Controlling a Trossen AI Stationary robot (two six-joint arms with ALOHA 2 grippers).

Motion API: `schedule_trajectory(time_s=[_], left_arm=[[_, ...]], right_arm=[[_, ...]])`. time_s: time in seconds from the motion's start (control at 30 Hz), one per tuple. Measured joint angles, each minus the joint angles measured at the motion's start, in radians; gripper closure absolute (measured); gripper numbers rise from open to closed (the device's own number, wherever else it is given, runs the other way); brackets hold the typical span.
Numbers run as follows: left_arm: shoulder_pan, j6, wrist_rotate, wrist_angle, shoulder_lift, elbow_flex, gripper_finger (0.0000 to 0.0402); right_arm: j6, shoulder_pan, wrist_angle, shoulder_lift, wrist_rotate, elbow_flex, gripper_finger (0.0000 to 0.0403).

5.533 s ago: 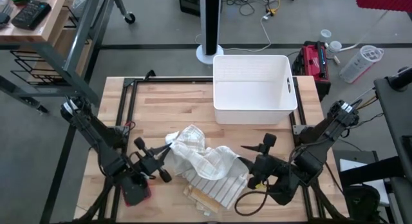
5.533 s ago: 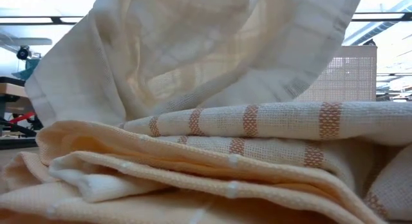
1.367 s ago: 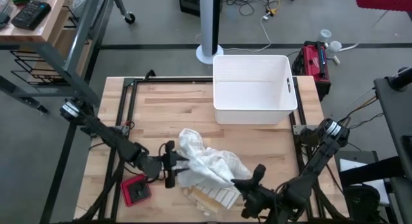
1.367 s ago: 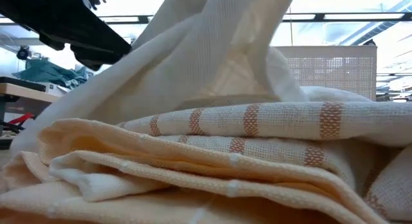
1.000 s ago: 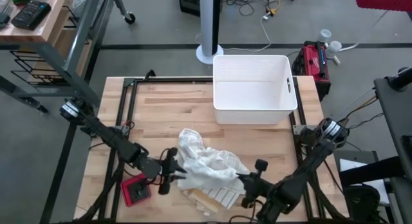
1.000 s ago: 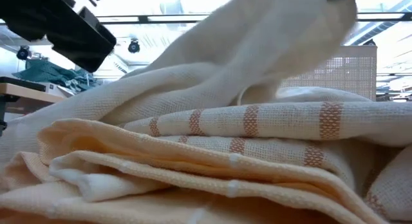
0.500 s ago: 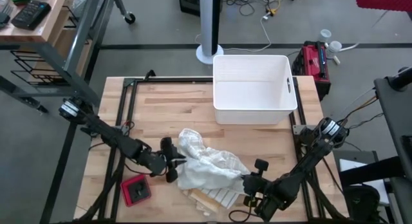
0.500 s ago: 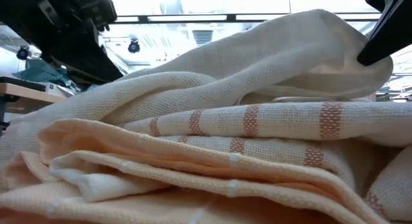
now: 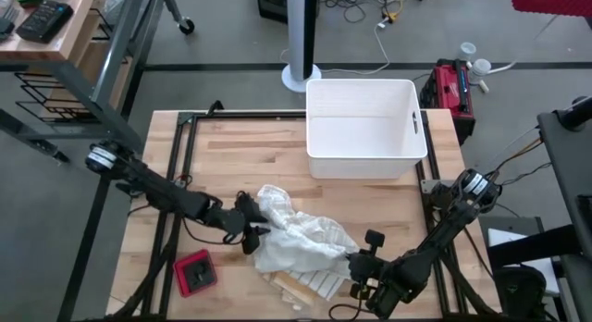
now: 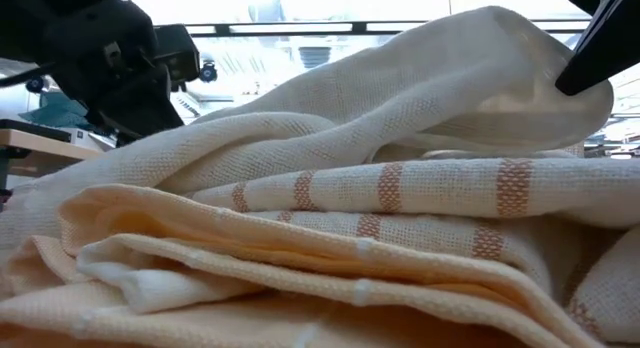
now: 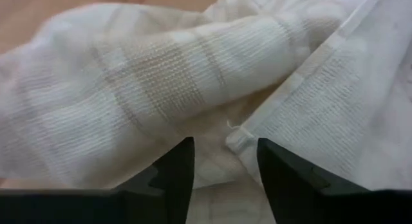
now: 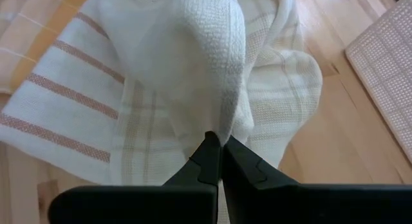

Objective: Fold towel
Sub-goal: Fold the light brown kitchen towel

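- A crumpled cream-white woven cloth towel (image 9: 298, 234) lies in a loose heap on the pale wooden tabletop (image 9: 240, 155), near its front edge and in front of the white rectangular plastic bin (image 9: 365, 126).
- Under the heap sits a stack of folded cloths, the upper one white with rust-brown stripes (image 10: 440, 188), the lower ones peach-coloured (image 10: 250, 268).
- The left gripper (image 9: 248, 226) is at the heap's left edge. In the left wrist view its fingers (image 11: 172, 176) stand spread apart, with a hemmed towel corner (image 11: 237, 139) just beyond the gap and nothing clamped between them.
- The right gripper (image 9: 356, 264) is at the heap's right front edge. In the right wrist view its fingers (image 12: 207, 161) are pressed together, pinching a raised fold of the towel at their tips.
- A small red and black object (image 9: 195, 271) lies on the tabletop left of the folded stack, apart from the towel.
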Motion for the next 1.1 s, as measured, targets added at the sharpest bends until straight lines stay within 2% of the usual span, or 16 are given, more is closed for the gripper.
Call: schedule_trajectory(time_s=[0.2, 0.3, 0.37, 0.53, 0.63, 0.7, 0.77, 0.87, 1.0, 1.1], left_arm=[[0.012, 0.112, 0.160, 0.135, 0.045, -0.001, 0.0235], [0.012, 0.180, 0.264, 0.199, 0.058, -0.001, 0.0245], [0.010, 0.202, 0.297, 0.226, 0.057, 0.001, 0.0258], [-0.004, 0.217, 0.302, 0.241, 0.044, 0.000, 0.0319], [-0.018, 0.213, 0.371, 0.277, 0.037, 0.000, 0.0372], [-0.029, 0.184, 0.426, 0.312, 0.031, 0.000, 0.0394], [-0.039, 0.152, 0.457, 0.332, 0.025, 0.001, 0.0388], [-0.042, 0.111, 0.429, 0.297, 0.017, 0.001, 0.0367], [-0.042, 0.007, 0.350, 0.178, 0.008, 0.001, 0.0346], [-0.042, -0.131, 0.360, 0.067, 0.004, 0.001, 0.0330]], right_arm=[[0.000, 0.000, -0.001, 0.000, 0.000, 0.000, 0.0403], [0.000, 0.000, -0.001, 0.000, 0.000, 0.000, 0.0403], [-0.001, 0.000, -0.001, 0.000, 0.000, 0.000, 0.0403], [0.000, 0.000, -0.001, 0.000, 0.001, 0.000, 0.0403], [0.000, 0.000, 0.000, 0.000, 0.001, 0.000, 0.0403], [0.000, 0.000, -0.001, 0.000, 0.001, 0.000, 0.0403], [0.000, 0.000, -0.001, 0.000, 0.001, 0.000, 0.0403], [0.000, 0.000, -0.001, 0.000, 0.001, 0.000, 0.0403], [0.001, 0.000, 0.000, 0.000, 0.001, 0.000, 0.0403], [0.001, 0.000, 0.000, 0.000, 0.001, 0.000, 0.0403]])
